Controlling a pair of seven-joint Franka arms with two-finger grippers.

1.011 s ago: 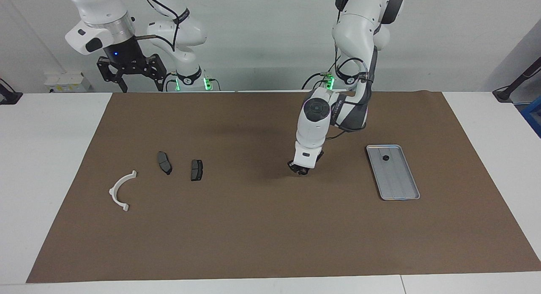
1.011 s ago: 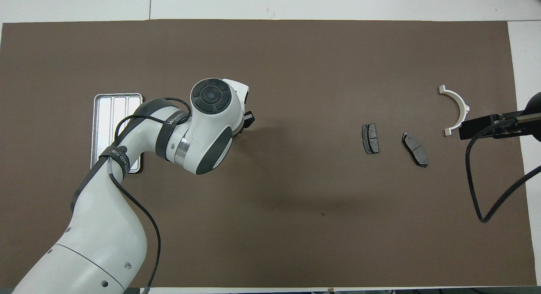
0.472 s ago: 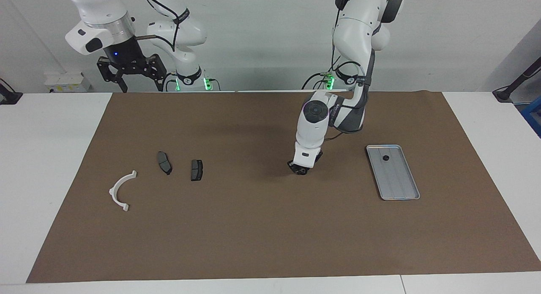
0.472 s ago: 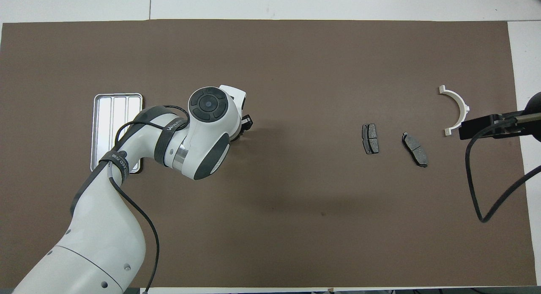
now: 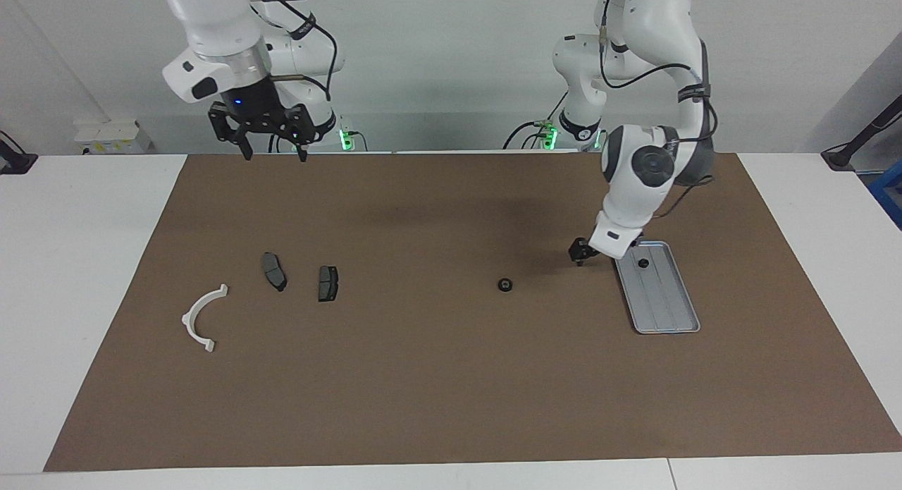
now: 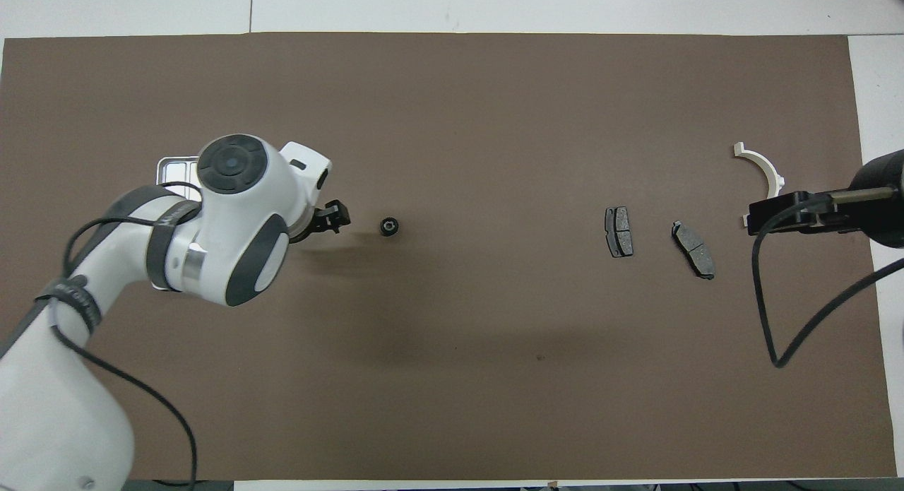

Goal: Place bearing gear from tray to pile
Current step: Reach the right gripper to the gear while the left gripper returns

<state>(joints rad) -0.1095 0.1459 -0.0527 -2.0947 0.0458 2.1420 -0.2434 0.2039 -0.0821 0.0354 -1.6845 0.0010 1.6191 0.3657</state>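
Note:
A small black bearing gear (image 5: pixel 504 285) (image 6: pixel 388 227) lies alone on the brown mat, between the silver tray (image 5: pixel 666 299) (image 6: pixel 173 167) and the pile. Another small black round part (image 5: pixel 643 263) sits in the tray at its end nearer the robots. My left gripper (image 5: pixel 579 254) (image 6: pixel 337 217) hangs open and empty just above the mat beside the tray's corner, apart from the gear. The pile is a white half-ring bracket (image 5: pixel 204 319) (image 6: pixel 766 174) and two dark pads (image 5: pixel 274 271) (image 5: pixel 328 283). My right gripper (image 5: pixel 271 143) (image 6: pixel 759 219) waits open, raised over the mat's edge.
The brown mat (image 5: pixel 423 391) covers most of the white table. In the overhead view my left arm's elbow hides most of the tray. The right arm's cable (image 6: pixel 770 300) hangs over the mat beside the pads (image 6: pixel 619 231) (image 6: pixel 693 249).
My left gripper opened, left the bearing gear on the mat and swung back toward the tray. The right arm shifted a little toward the table's middle.

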